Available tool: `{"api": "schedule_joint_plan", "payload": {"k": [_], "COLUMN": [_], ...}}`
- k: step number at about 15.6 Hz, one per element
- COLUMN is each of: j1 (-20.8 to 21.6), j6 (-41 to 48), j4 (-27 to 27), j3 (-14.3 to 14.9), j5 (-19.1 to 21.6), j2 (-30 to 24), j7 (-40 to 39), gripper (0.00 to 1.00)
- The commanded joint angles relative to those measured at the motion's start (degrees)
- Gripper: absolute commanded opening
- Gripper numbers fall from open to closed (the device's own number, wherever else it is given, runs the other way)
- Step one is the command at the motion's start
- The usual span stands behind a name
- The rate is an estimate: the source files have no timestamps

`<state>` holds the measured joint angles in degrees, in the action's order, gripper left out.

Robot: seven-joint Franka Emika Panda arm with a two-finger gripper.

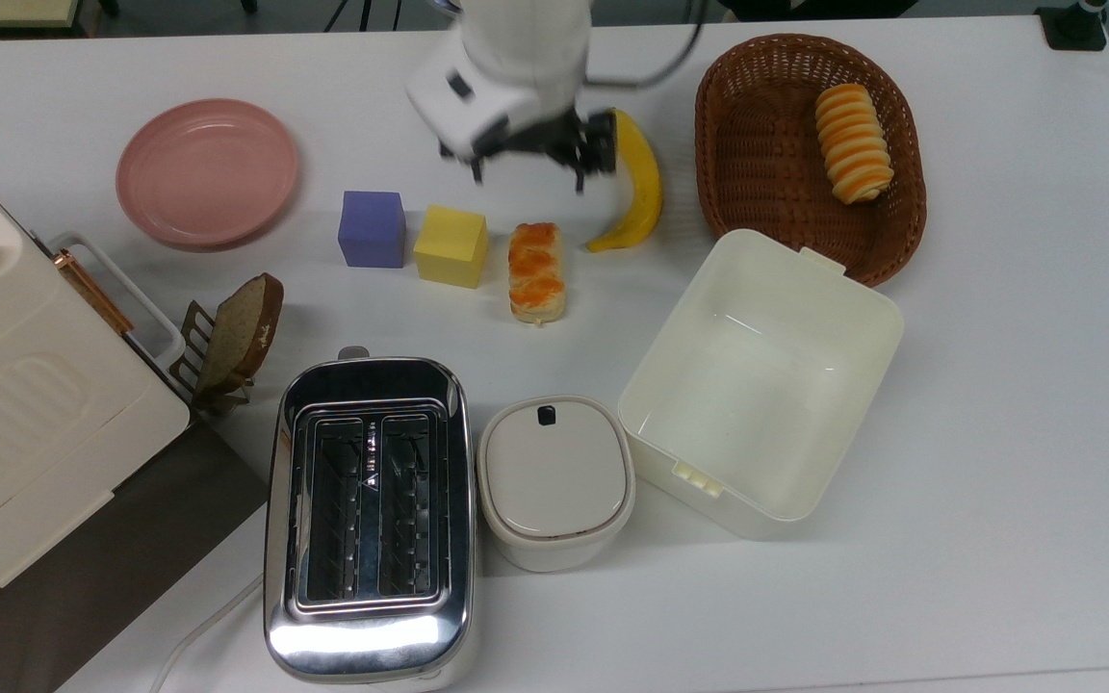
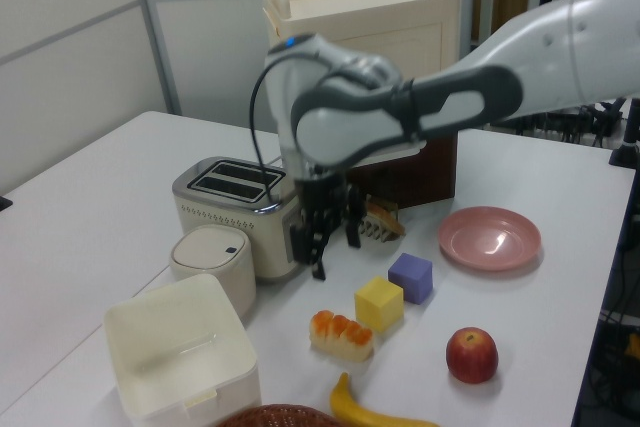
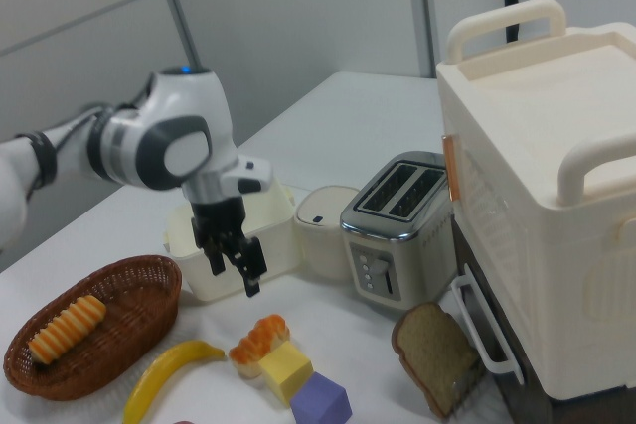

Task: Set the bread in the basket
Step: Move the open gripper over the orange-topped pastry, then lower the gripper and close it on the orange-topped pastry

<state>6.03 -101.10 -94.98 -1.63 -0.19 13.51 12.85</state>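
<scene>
The bread [image 1: 536, 270], a small pale pastry with an orange-glazed top, lies on the white table between the yellow block [image 1: 451, 245] and the banana [image 1: 641, 183]; it also shows as the bread [image 2: 341, 335] and the bread [image 3: 259, 342]. The dark-brown wicker basket [image 1: 766, 144] stands at the top view's upper right and holds a striped roll [image 1: 853, 142]. My gripper [image 1: 528, 178] hangs open above the table just beyond the bread, touching nothing. In the side views the gripper [image 2: 335, 252] [image 3: 234, 275] is well above the bread, fingers pointing down.
A cream square box [image 1: 887, 327] sits directly below the basket in the top view. A purple block [image 1: 372, 228], pink plate [image 1: 206, 171], toaster [image 1: 369, 515], lidded pot [image 1: 554, 481] and bread slice in a rack [image 1: 242, 332] surround the middle. An apple [image 2: 472, 355] stands nearby.
</scene>
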Motion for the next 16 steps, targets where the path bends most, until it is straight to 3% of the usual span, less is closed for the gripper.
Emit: {"api": "schedule_joint_plan", "payload": {"k": [1, 6, 12, 13, 15, 16], "j1": [1.53, 1.53, 3.02, 3.37, 3.29, 3.02], "j6": [-5.85, -9.11, -11.22, -11.48, -11.49, -10.79], "j4": [-1.17, -1.96, -3.19, -3.19, -2.93, -2.67], "j3": [0.58, 0.58, 0.58, 0.58, 0.49, 0.49], "j5": [-0.16, -3.32, -6.40, -6.92, -7.02, -6.93], "j2": [5.11, 9.08, 11.89, 11.89, 11.81, 10.67], "j7": [1.47, 3.49, 5.95, 6.30, 6.31, 6.05], "gripper": [1.00, 1.00, 0.76, 0.63, 0.15, 0.00]}}
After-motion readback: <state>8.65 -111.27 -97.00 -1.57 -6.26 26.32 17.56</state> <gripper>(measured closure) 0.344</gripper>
